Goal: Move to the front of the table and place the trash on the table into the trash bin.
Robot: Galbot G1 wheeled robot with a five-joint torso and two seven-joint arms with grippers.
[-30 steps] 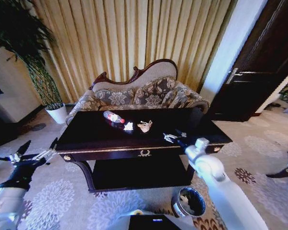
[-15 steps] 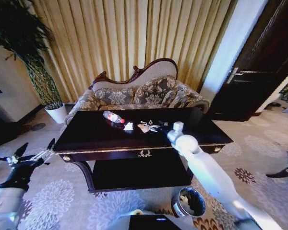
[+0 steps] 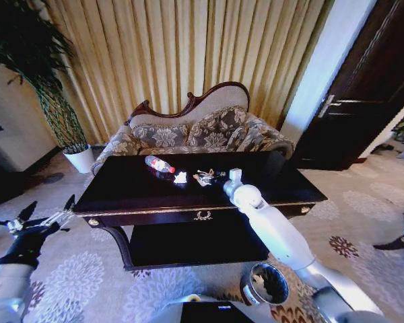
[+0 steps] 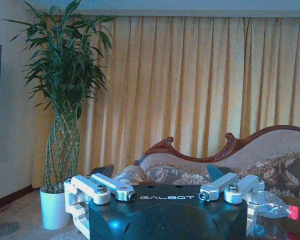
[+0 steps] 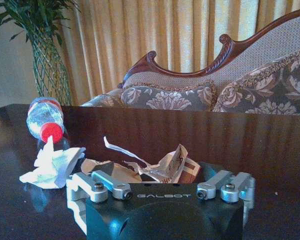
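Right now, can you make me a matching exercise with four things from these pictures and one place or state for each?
Things:
1. bottle
2. trash bin
3. right gripper
4. left gripper

Places or states:
A. on the floor in front of the table
B. lying on its side on the table
C. raised beside the table, away from the trash
D. at the brown crumpled paper

Pairs: 1-B, 2-A, 3-D, 4-C

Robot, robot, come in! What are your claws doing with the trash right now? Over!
Right claw open, at the crumpled paper on the table. Left claw open, parked raised beside the table. Bottle untouched. Nothing blocking.
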